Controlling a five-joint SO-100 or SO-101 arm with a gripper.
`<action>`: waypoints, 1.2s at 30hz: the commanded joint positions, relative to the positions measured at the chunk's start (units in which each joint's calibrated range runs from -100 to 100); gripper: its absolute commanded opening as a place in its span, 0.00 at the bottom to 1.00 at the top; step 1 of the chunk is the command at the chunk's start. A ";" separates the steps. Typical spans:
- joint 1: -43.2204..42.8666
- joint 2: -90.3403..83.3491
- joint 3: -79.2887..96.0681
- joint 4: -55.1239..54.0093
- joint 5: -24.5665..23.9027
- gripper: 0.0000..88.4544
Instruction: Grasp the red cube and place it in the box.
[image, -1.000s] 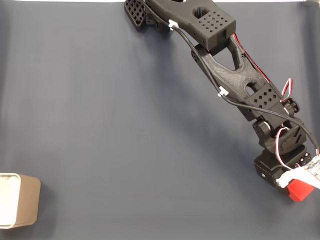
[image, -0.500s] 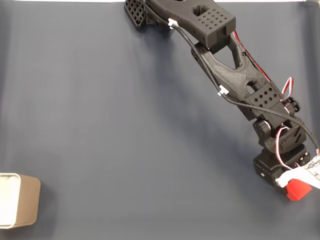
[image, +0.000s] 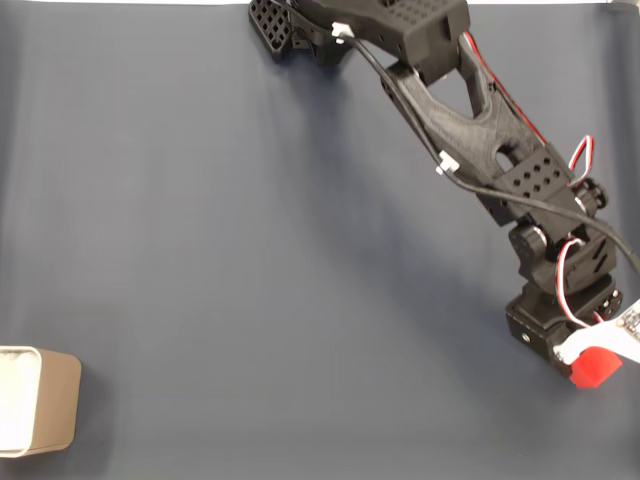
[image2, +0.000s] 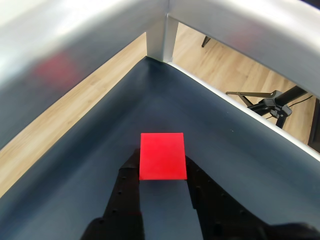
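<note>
We see the arm has swung slightly since a second ago, and the red cube now rides a little higher in the fixed view, so we judge it lifted and the carry beginning. The box sits far across the dark mat from the claw. Its two black fingers are closed on the cube's sides. The cube has no real long axis; its faces lie square to the fingers.

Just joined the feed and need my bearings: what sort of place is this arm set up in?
Likely an indoor lab or workshop bench: a dark mat inside a metal frame, wood floor below, a tripod nearby.
</note>
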 joint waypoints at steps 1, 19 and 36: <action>1.58 -13.58 4.53 1.99 -0.88 0.00; 10.53 -47.89 32.54 10.68 -2.54 0.00; 30.63 -55.78 36.19 11.17 -0.29 0.00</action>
